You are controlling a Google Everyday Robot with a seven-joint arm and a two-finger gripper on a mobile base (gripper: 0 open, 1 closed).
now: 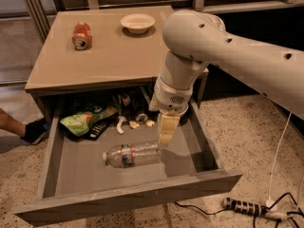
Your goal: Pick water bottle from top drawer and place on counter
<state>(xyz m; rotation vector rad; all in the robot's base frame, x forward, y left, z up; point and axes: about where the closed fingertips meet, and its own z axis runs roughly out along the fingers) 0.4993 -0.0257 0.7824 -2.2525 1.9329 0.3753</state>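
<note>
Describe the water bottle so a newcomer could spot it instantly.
Below the tan counter, the top drawer stands pulled open. On its grey floor, in front of the clutter at the back, lies the water bottle on its side, cap pointing left, with the gripper hanging just above its right end. It alone is clear and crinkled, unlike the green snack bag behind it.

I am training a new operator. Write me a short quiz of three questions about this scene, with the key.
1. Name the two things on the counter.
2. True or false: the water bottle stands upright in the top drawer.
3. The gripper is: A) over the counter; B) over the open drawer, by the bottle's bottom end; C) out of view.

Key: 1. soda can and bowl. 2. False, it lies on its side. 3. B.
</note>
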